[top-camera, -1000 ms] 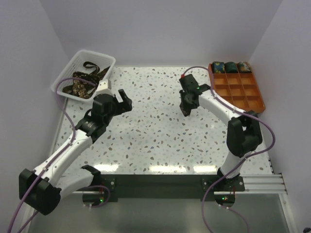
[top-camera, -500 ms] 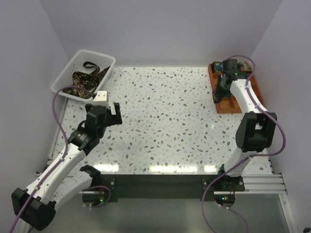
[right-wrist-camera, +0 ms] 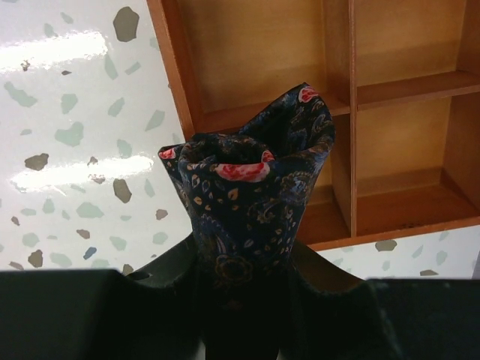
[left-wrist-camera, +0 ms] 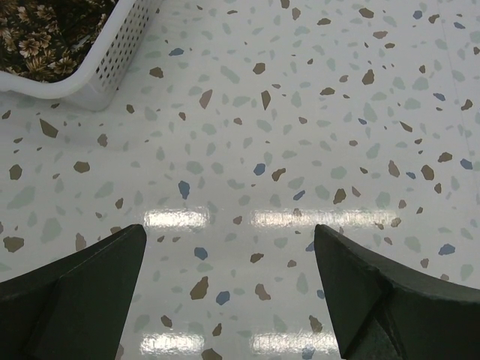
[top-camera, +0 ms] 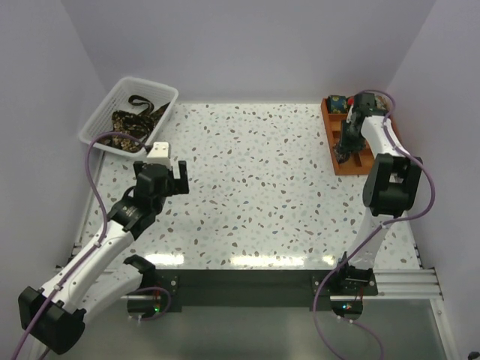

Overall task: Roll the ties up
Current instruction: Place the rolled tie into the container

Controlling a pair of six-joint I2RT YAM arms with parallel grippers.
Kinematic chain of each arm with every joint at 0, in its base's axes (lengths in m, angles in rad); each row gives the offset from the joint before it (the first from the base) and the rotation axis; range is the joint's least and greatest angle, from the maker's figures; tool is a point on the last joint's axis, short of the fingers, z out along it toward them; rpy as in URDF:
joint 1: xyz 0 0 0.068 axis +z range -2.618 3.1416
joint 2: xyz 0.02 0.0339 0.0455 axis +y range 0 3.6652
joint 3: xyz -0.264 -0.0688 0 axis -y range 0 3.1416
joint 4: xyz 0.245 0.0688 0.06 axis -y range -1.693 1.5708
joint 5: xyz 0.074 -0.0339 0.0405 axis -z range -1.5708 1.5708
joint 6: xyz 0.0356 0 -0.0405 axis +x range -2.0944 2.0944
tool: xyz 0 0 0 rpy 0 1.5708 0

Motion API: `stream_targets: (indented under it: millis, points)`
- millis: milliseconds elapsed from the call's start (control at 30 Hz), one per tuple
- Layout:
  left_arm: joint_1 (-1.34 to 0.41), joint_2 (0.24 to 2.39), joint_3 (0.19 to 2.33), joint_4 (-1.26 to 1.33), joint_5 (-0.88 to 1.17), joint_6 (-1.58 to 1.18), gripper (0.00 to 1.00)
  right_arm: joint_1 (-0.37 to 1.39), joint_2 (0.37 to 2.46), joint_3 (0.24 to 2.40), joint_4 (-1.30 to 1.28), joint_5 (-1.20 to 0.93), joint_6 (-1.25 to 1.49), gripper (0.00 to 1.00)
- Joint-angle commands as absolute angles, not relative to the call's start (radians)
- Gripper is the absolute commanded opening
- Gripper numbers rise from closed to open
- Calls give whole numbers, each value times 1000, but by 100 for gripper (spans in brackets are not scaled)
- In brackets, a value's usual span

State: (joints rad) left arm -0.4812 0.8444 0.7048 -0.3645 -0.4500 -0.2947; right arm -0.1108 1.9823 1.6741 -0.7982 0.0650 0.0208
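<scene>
My right gripper (top-camera: 346, 147) is shut on a rolled tie (right-wrist-camera: 251, 187), dark blue with red and gold paisley, its coiled end facing the camera. It hangs over the near left part of the orange gridded tray (top-camera: 331, 131), above the tray's wooden compartments (right-wrist-camera: 255, 60). Another rolled tie (top-camera: 337, 100) sits in the tray's far row. Loose dark floral ties (top-camera: 133, 120) lie heaped in the white mesh basket (top-camera: 169, 96). My left gripper (top-camera: 171, 171) hovers open over bare table just this side of the basket, with nothing between its fingers (left-wrist-camera: 90, 270).
The basket's corner (left-wrist-camera: 112, 64) shows at the top left of the left wrist view, with floral fabric (left-wrist-camera: 45, 34) inside. My right arm covers much of the tray. Lilac walls close in the speckled table on three sides.
My right arm has swung from the table's middle to the tray, carrying the rolled tie. My left arm has drawn back toward the near left, gripper still open.
</scene>
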Motion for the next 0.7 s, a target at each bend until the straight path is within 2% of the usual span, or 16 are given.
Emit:
stream_targets:
  millis: [0,367,667]
  points:
    - [-491,853,701,-342,-469,-278,100,-109,2008,1729,-824,93,-26,0]
    - [-489,880,701,-341,-463,-278,100,-135,2066,1718,-835,222,-31,0]
    - [-489,882,701,-341,-465,-278,100,-137,2065,1655,-762,195,-9,0]
